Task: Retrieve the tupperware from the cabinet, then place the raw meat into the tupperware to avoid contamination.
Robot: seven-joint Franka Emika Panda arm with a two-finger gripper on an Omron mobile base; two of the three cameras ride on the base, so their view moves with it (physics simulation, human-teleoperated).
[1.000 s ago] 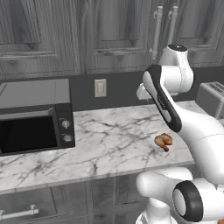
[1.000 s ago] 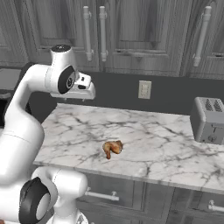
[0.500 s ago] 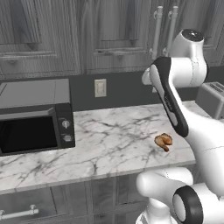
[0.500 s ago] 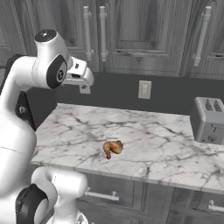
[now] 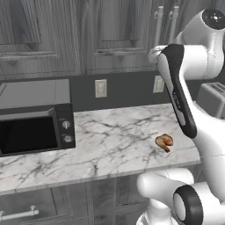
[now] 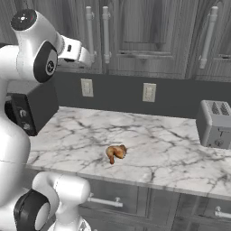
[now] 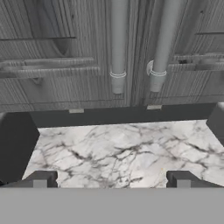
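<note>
Hand view puts two silver bar handles at the top centre of the frame, the left handle and the right handle, hanging either side of the seam between two doors of the cabinet, and both doors are shut. My tool shows its two dark tips at the bottom of that frame, set wide apart with nothing between them, so it is open and empty. In the right base view the tool sits at the upper left, just beside the pair of handles and not yet touching either. The tupperware is nowhere to be seen; I judge it is behind one of these closed doors, though I cannot tell which. The raw meat lies on the marble table at the right centre of the left base view, well apart from the microwave at the left, with the toaster at the right edge of the right base view. The risk I see is the two handles standing so close together: if I come in off-centre, one fingertip could strike a bar or wedge between them, or I could pull the wrong door. Swinging a door open could also drive it into my own raised arm.
</note>
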